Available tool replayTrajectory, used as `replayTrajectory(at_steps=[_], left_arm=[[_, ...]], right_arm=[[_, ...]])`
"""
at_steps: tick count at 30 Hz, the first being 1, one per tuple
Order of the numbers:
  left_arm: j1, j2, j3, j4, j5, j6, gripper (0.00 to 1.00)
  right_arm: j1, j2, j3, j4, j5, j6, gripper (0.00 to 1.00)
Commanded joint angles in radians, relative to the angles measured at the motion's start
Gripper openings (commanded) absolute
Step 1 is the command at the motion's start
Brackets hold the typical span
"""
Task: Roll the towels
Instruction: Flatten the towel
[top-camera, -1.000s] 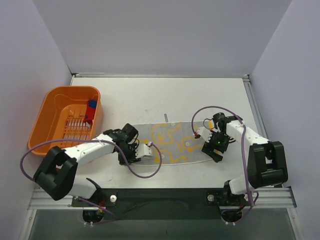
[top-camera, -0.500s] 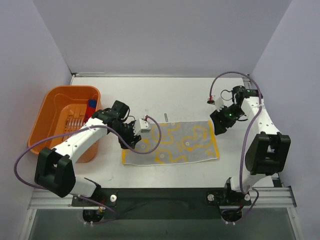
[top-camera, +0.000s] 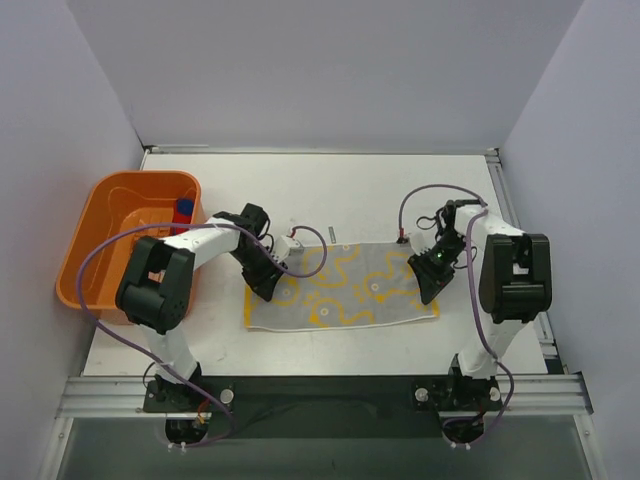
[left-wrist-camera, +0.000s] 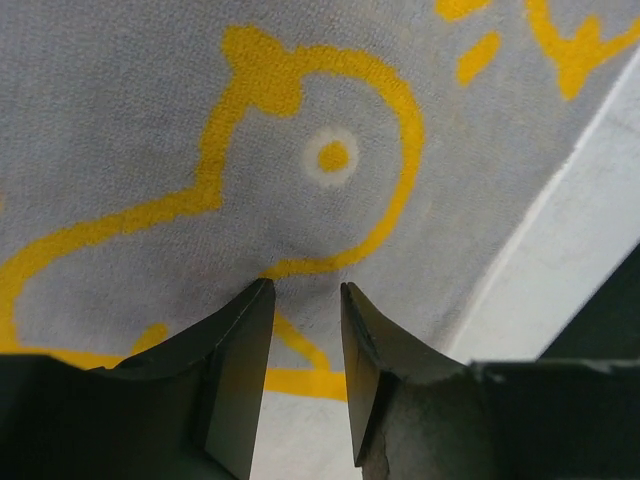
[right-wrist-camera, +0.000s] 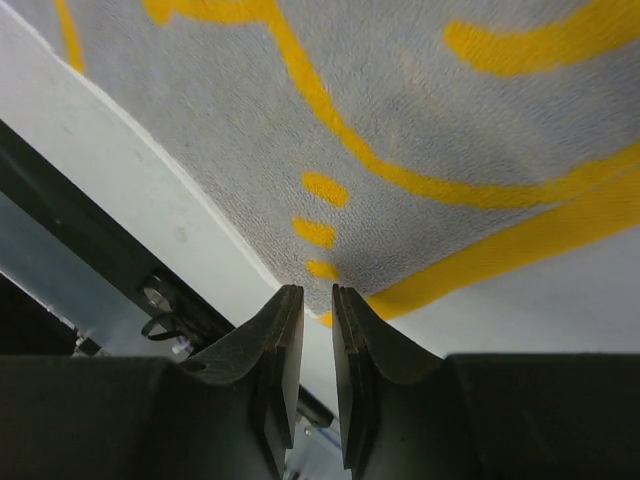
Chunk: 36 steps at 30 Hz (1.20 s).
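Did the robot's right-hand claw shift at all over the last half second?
Yes. The right gripper has come back toward the near edge of the table, from the far right corner of the towel to its near right corner.

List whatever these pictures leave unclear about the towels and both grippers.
- Top view: the red and blue towel in the orange tub is too small to tell its folds.
- Top view: the left gripper and right gripper hide their own contact with the patterned towel.
- Right wrist view: blur at the narrow gap; a pinch on the towel's edge cannot be confirmed.
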Motion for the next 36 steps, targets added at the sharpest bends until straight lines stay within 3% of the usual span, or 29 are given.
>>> replayTrajectory(at_steps=[1,6,13,17,25,33,36], left_arm=[[0.003,0.058,0.036,0.075,-0.025,-0.073,0.44],[0.024,0.194,0.171,0.086,-0.045,-0.128,0.44],[0.067,0.28,0.358,0.061,-0.006,-0.134,0.44],[0.072,0.184,0.312,0.041,0.008,-0.088,0.44],[0.057,0.015,0.205,-0.023,0.038,-0.093,0.44],[0.044,0.032,0.122,-0.016,-0.028,-0.139,0.24],[0.043,0.029,0.082,0.012,-0.064,-0.15,0.21]], right_arm=[[0.045,0.005,-0.067,0.058,0.145,0.076,0.19],[0.006,0.148,0.075,0.15,0.285,0.222,0.16],[-0.053,0.237,0.276,0.126,0.33,0.247,0.17],[-0.061,0.15,0.247,0.064,0.215,0.224,0.2],[-0.076,0.021,0.135,0.034,0.173,0.167,0.17],[-0.069,0.128,0.136,0.032,0.181,0.198,0.12],[-0.06,0.156,0.147,0.05,0.179,0.23,0.11]])
